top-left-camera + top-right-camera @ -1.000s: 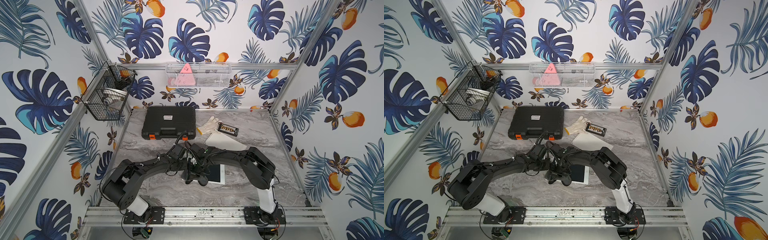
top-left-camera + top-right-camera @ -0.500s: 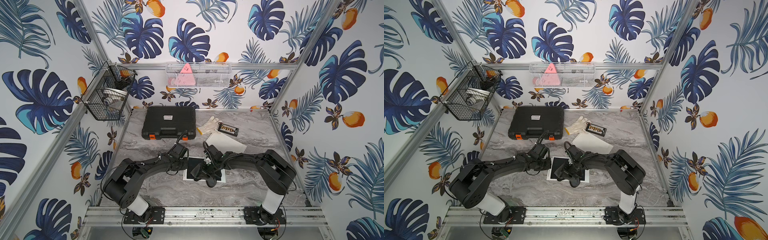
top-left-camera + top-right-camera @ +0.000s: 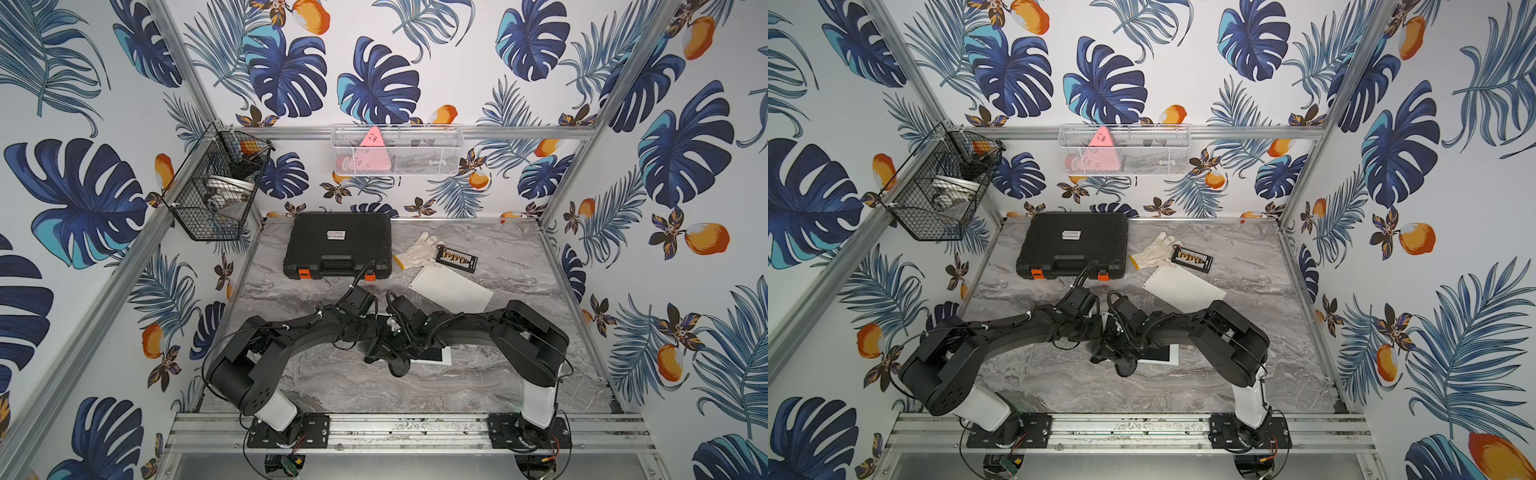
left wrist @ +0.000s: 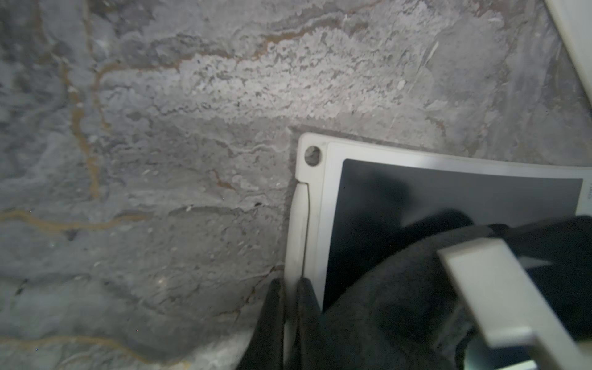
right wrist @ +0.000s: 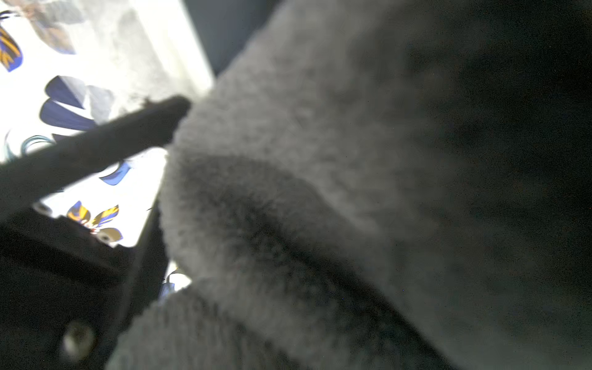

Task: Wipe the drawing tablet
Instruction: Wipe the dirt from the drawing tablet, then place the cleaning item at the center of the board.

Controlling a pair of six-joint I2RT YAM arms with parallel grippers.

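The drawing tablet [image 4: 448,195] lies flat on the grey marbled worktop [image 3: 519,374], near the front and about midway across. Both arms meet over it. In both top views they cover most of it, so only a white-framed corner [image 3: 438,356] shows beside the right arm.

Seen from the left wrist, its dark screen sits in a white frame with a small round hole in one corner. A bunched grey cloth [image 4: 384,304] rests on the screen. The right tool [image 3: 390,351] is closed on that cloth, which fills nearly the whole right wrist view [image 5: 320,160].

The left tool [image 4: 290,288] is at the tablet's short white edge. Its two dark fingers [image 4: 272,320] are all but together, with only a sliver of white showing between them. I cannot tell whether they pinch that edge or just press on it.

Further back on the worktop a closed black case [image 3: 338,245] with orange latches stands near the rear wall. Beside it lie a white glove [image 3: 417,250] and a small black rack of bits [image 3: 456,259], the two touching. A white sheet [image 3: 451,289] lies just in front of them.

A black wire basket [image 3: 216,195] hangs on the side wall by the left arm. A white mesh basket [image 3: 397,151] on the back wall holds a pink triangle [image 3: 371,151].
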